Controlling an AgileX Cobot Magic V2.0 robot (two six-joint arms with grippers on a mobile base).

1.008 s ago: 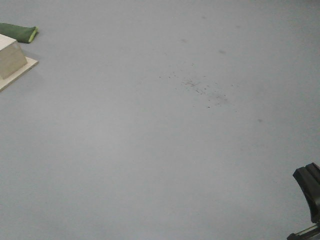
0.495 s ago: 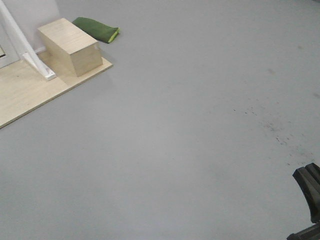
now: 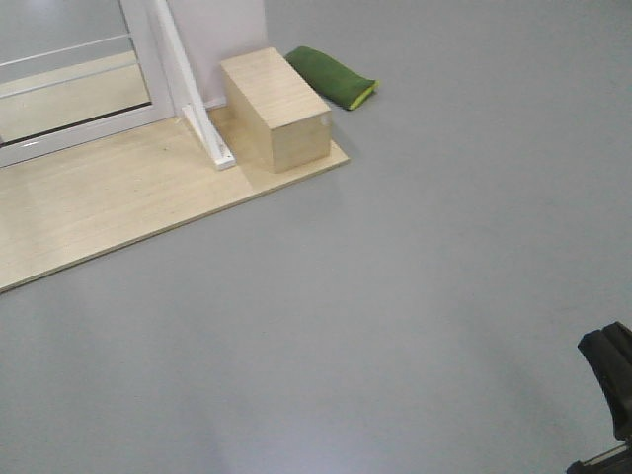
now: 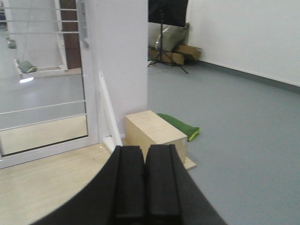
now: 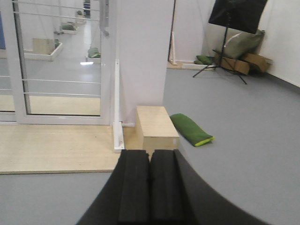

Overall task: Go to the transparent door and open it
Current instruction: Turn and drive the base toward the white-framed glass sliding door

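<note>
The transparent door [image 5: 61, 65] stands ahead to the left, clear glass in a glossy white frame with thin horizontal white bars. Its grey pull handle [image 5: 106, 18] sits high on its right edge. The left wrist view shows the same door [image 4: 42, 89] and handle [image 4: 83, 21], and the front view shows only the door's lower part [image 3: 69, 89]. My left gripper [image 4: 145, 150] and my right gripper [image 5: 150, 153] are both shut on nothing, well short of the door.
A light wooden platform [image 3: 109, 207] lies before the door. A white jamb post with a braced foot [image 3: 202, 123], a wooden box [image 3: 276, 118] and a green bag [image 3: 331, 74] stand by a white wall [image 5: 140, 56]. A tripod stand [image 5: 229, 33] and bags are far right.
The front view has swung left over the grey floor. The box, bag and platform slid right in the picture, and the door's lower part and post came into view.
</note>
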